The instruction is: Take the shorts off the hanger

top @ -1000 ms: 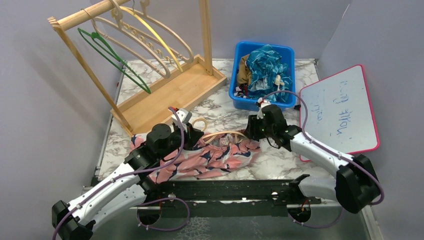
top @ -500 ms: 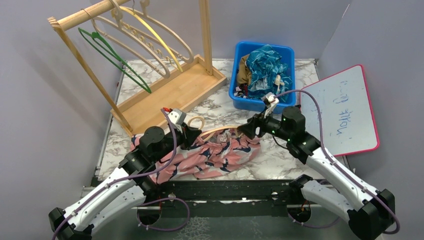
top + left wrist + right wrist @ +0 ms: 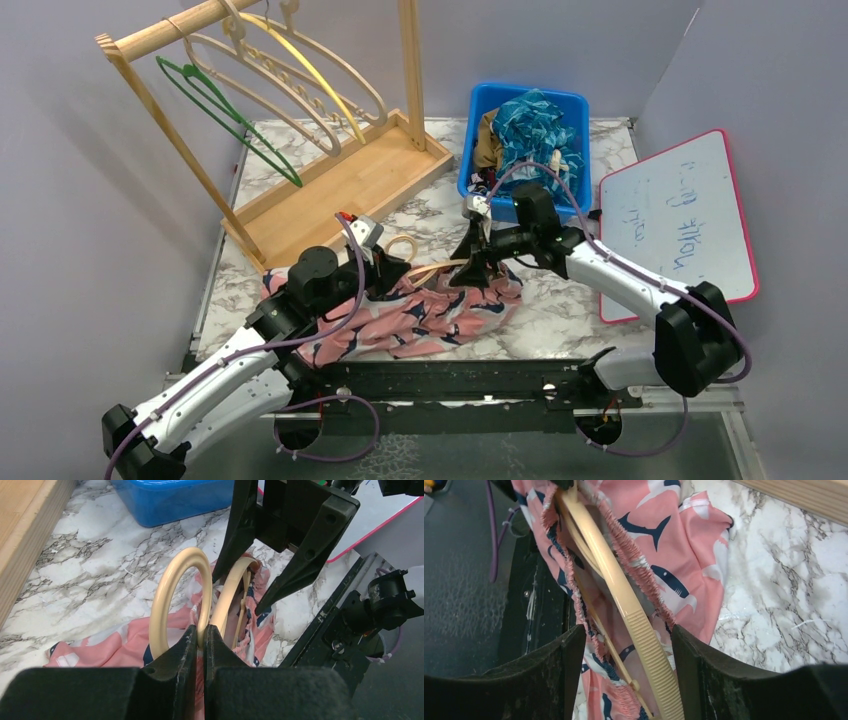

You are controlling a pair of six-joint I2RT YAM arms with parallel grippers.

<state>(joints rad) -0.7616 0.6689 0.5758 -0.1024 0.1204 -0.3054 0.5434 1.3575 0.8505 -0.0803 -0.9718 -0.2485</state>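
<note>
Pink shorts (image 3: 420,322) with navy and white shark shapes lie bunched on the marble table, still threaded on a cream plastic hanger (image 3: 445,267). My left gripper (image 3: 392,272) is shut on the neck of the hanger at the base of its hook (image 3: 170,585), with the shorts (image 3: 115,647) beneath it. My right gripper (image 3: 475,272) points left, nearly level, over the waistband and stands open. Its fingers straddle the ribbed hanger arm (image 3: 624,595) and the gathered elastic edge of the shorts (image 3: 679,545), touching neither that I can see. In the wrist views, my left gripper (image 3: 201,630) pinches the neck and my right gripper (image 3: 626,632) is wide.
A blue bin (image 3: 468,150) holding teal and other fabric stands just behind the right gripper. A wooden rack (image 3: 340,185) with several bare hangers (image 3: 290,80) fills the back left. A pink-rimmed whiteboard (image 3: 680,220) lies at the right. A black rail (image 3: 450,380) runs along the near edge.
My right gripper has swung left from the shorts' right end to over the hanger arm, its jaws opening wider. The left gripper kept its hold on the hanger neck.
</note>
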